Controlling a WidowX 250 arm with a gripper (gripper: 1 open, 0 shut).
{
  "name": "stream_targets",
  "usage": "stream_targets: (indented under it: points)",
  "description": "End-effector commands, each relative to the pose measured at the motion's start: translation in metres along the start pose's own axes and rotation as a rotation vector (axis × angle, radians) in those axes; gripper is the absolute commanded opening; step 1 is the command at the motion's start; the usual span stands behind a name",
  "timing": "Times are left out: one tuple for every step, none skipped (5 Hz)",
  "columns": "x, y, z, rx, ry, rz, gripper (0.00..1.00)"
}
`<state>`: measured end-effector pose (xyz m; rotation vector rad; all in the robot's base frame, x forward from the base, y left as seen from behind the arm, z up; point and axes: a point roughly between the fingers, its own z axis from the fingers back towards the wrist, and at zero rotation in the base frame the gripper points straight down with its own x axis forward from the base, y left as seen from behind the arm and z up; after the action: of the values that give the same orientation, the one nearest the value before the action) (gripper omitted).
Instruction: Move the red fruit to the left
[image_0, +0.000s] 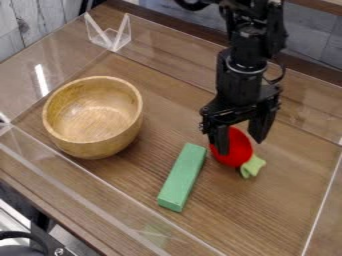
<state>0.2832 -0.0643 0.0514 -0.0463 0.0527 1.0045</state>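
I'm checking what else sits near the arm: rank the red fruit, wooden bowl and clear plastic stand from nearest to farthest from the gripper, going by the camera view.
1. Red fruit, right at the gripper.
2. Wooden bowl, toward the picture's left.
3. Clear plastic stand, at the upper left.

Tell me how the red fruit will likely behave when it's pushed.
The red fruit would probably roll, given its rounded body. The leafy stub at one end may make it veer or stop short. Its smooth-looking skin could let it slip out from a light touch.
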Motion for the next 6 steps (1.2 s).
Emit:
stream_targets:
  points:
    - [0.001, -0.007, 0.011, -0.038, -0.018, -0.001, 1.0]
    - [0.002, -0.007, 0.009, -0.037, -0.021, 0.0, 0.0]
    - [0.004, -0.007, 0.022, -0.054, -0.005, 0.001, 0.0]
    - [0.007, -0.007, 0.045, -0.089, 0.021, 0.005, 0.0]
    - [0.021, -0.003, 0.07, -0.125, 0.043, 0.022, 0.0]
    - [0.044, 0.006, 0.086, -0.155, 0.042, 0.056, 0.0]
